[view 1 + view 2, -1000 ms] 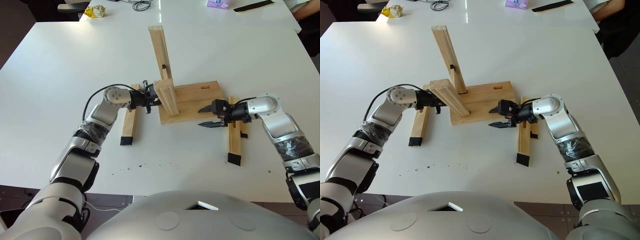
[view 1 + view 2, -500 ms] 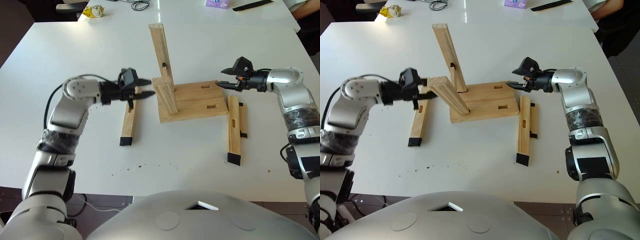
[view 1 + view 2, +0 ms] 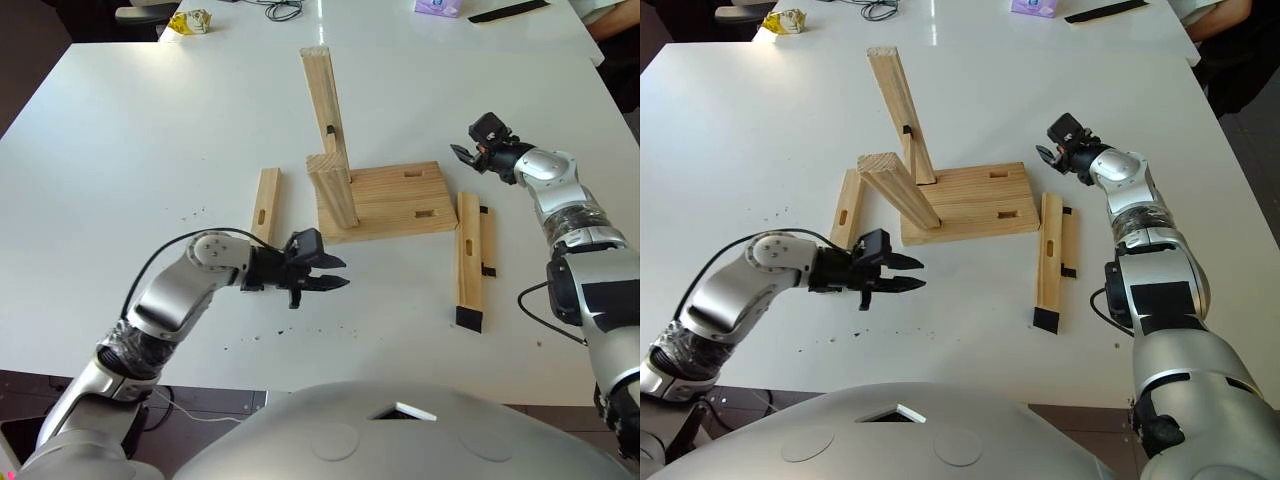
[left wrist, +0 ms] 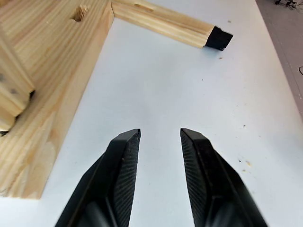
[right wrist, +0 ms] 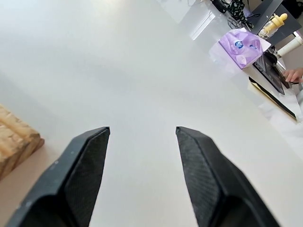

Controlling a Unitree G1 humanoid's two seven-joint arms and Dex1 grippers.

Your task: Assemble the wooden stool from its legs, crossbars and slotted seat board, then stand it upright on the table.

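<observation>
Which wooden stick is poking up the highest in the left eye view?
The long pale wooden leg at the flat wooden seat board's far left corner. It stands about as tall as the leg standing in front of it; a crossbar sits up between them, and the other sticks lie flat on the white table.

White table (image 3: 120, 150) with yellow packet (image 3: 189, 21) and purple pack (image 3: 437, 7) at the far end

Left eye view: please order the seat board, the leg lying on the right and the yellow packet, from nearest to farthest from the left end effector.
1. seat board, just beyond the left end effector
2. leg, lying to the right
3. yellow packet, far left corner
</observation>
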